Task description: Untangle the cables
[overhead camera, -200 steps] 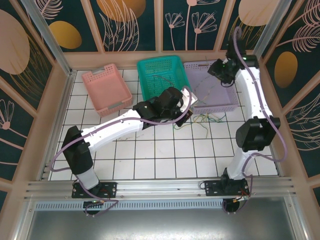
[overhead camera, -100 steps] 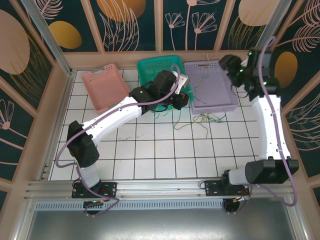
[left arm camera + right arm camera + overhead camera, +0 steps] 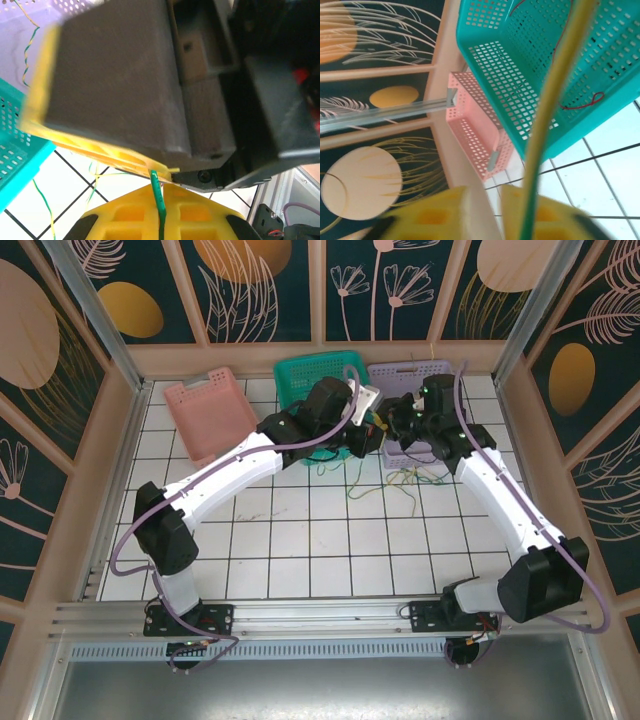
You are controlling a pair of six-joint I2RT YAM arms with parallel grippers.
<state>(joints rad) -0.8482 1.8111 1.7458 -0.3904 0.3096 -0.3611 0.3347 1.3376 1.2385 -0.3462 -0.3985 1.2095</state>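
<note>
My left gripper (image 3: 368, 437) hangs at the front of the baskets. In the left wrist view its yellow fingers (image 3: 161, 192) are shut on a thin green cable (image 3: 160, 200). My right gripper (image 3: 397, 422) sits right beside it, its dark body (image 3: 150, 85) close above the pinched cable. In the right wrist view, blurred yellow fingers (image 3: 482, 200) stand a narrow gap apart with nothing in the gap. A yellow-green cable (image 3: 555, 100) runs up across the right finger, and I cannot tell whether it is held. More loose cables (image 3: 405, 480) lie tangled on the tiles below.
Three baskets line the back: pink (image 3: 210, 415), teal (image 3: 300, 375) and lilac (image 3: 450, 445). A red cable (image 3: 580, 102) lies inside the teal basket (image 3: 530, 75). Wooden walls close in the tiled floor on three sides.
The right arm has swung from the back right corner, over the lilac basket, to the left gripper. The left gripper rose toward the baskets with its cable, then held still.
</note>
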